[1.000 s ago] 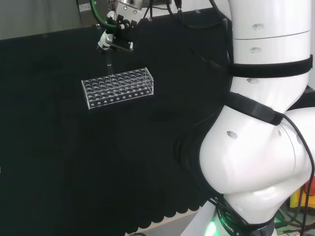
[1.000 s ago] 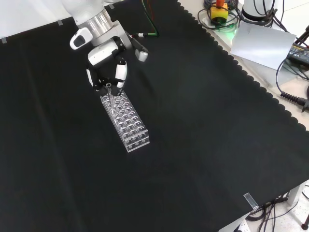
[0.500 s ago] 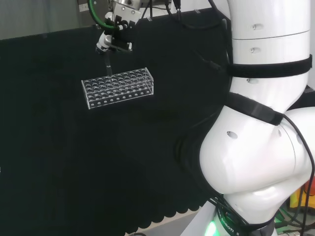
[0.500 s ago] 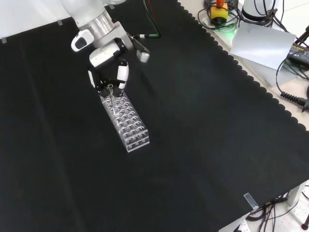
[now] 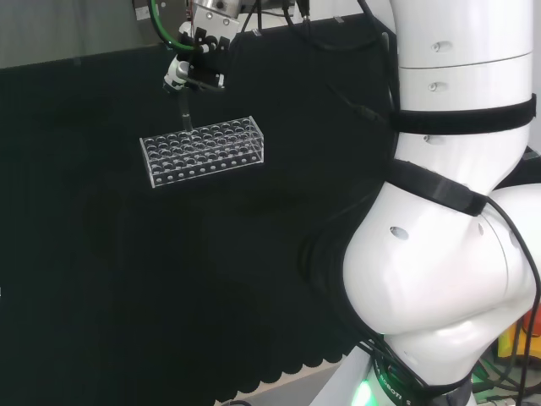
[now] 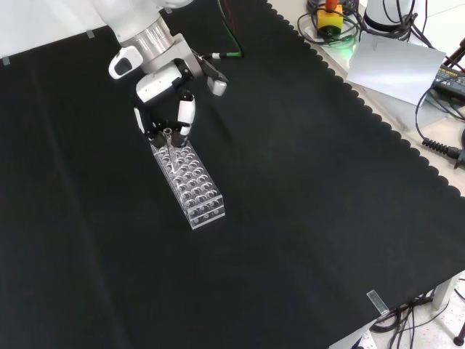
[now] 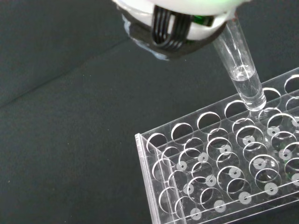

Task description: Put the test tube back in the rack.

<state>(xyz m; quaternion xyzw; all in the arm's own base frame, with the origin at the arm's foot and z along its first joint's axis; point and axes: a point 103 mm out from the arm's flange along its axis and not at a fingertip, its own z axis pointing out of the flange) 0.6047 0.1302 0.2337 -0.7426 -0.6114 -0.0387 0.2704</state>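
1. We see the hand (image 6: 161, 102) poised over the far end of the clear rack (image 6: 187, 179) in the front view, fingers curled round a test tube (image 6: 171, 139).
2. From the wrist, the test tube's rounded tip (image 7: 251, 95), holding clear liquid, hovers just above a hole in the rack's (image 7: 224, 168) edge row.
3. The rack sits alone on the black cloth (image 5: 169, 279).
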